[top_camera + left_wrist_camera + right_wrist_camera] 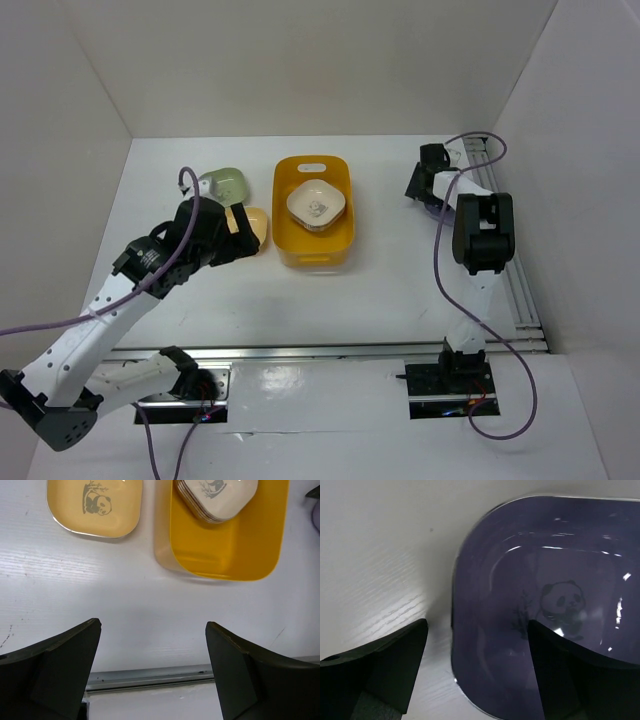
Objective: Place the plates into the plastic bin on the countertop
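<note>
1. Plastic bin (pixel 300 250) sits mid countertop (pixel 390 290), long side running away from the arm bases.
2. In the bin, toward its far end, is a stack of plates. A cream plate (pixel 316 205) w/ a grey print is on top.
3. Left of the bin, a yellow plate (pixel 95 502) w/ panda print lies flat on the countertop, just beside the bin wall. A green plate (pixel 225 185) is just behind it, farther from the bases.
4. L gripper (pixel 152 672) hangs over the countertop at the near side of the yellow plate. Its fingers are spread wide w/ nothing between them.
5. Lavender plate (pixel 545 605), also w/ panda print, lies flat at the far right, well apart from the bin.
6. R gripper (pixel 477 675) is low over the lavender plate's edge, fingers apart and straddling the rim. One finger (pixel 380 670) is outside over the countertop, the other over the plate's inside. Can't tell if either touches the plate.
</note>
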`<control>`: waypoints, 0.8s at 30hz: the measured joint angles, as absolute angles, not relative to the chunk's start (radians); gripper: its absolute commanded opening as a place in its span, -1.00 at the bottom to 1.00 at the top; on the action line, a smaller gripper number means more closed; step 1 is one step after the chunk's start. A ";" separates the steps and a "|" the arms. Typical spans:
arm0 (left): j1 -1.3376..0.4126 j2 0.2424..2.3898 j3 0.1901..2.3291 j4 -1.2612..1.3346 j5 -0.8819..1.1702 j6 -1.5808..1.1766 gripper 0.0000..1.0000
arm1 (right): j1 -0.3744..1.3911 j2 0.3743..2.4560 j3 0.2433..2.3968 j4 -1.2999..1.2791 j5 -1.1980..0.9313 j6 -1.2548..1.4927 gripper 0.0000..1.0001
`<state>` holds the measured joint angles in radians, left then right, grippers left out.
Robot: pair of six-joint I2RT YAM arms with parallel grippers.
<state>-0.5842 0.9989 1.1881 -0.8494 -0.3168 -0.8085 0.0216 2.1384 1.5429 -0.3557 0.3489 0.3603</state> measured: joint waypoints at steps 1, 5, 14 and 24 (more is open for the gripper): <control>-0.584 0.995 1.181 -0.856 -0.318 -0.806 0.98 | 0.011 2.143 1.540 -0.345 0.339 0.370 0.52; -0.580 0.971 1.161 -0.878 -0.319 -0.784 0.98 | -0.016 2.135 1.520 -0.331 0.308 0.372 -0.44; -0.555 0.928 1.141 -0.892 -0.337 -0.759 0.98 | 0.001 2.097 1.512 -0.303 0.325 0.327 -1.00; -0.476 0.944 1.002 -0.893 -0.363 -0.797 0.98 | 0.344 1.953 1.590 -0.370 0.274 0.234 -1.00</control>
